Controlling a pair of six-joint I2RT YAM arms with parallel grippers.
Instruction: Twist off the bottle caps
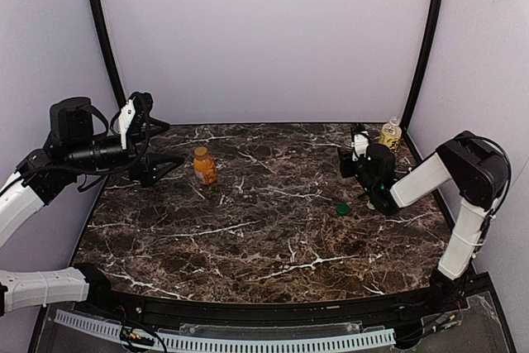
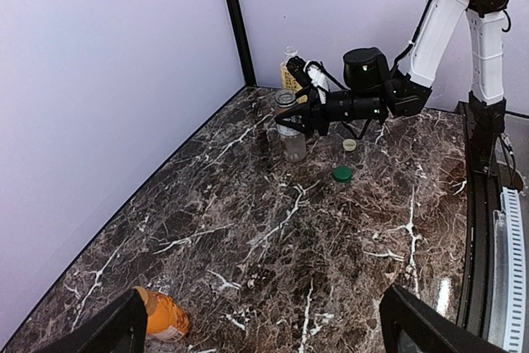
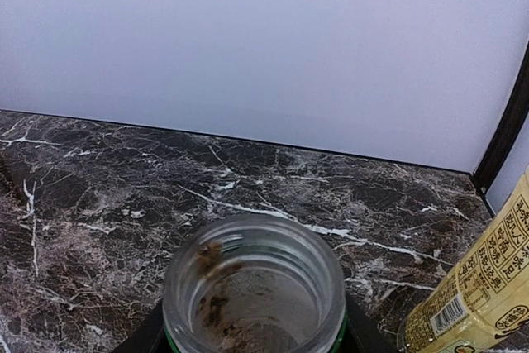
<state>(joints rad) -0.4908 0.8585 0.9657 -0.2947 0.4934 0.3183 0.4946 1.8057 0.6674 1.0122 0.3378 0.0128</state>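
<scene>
My right gripper (image 1: pixel 358 148) is shut on the slim clear bottle (image 2: pixel 290 128), which stands upright at the back right. In the right wrist view its open mouth (image 3: pixel 254 283) shows no cap, with a black finger on each side. The dark green cap (image 1: pixel 342 208) lies on the marble just in front, and a cream cap (image 2: pixel 350 145) lies near it. The yellowish tea bottle (image 1: pixel 390 133) stands in the back right corner. The squat orange bottle (image 1: pixel 204 166) stands at the left, its orange cap on. My left gripper (image 1: pixel 172 146) hovers open beside it, holding nothing.
The dark marble table (image 1: pixel 264 237) is enclosed by pale walls, with black posts (image 1: pixel 103 31) at the back corners. The right arm (image 1: pixel 463 179) reaches in from the right edge. A black frame with a white rail (image 1: pixel 248 341) runs along the near edge.
</scene>
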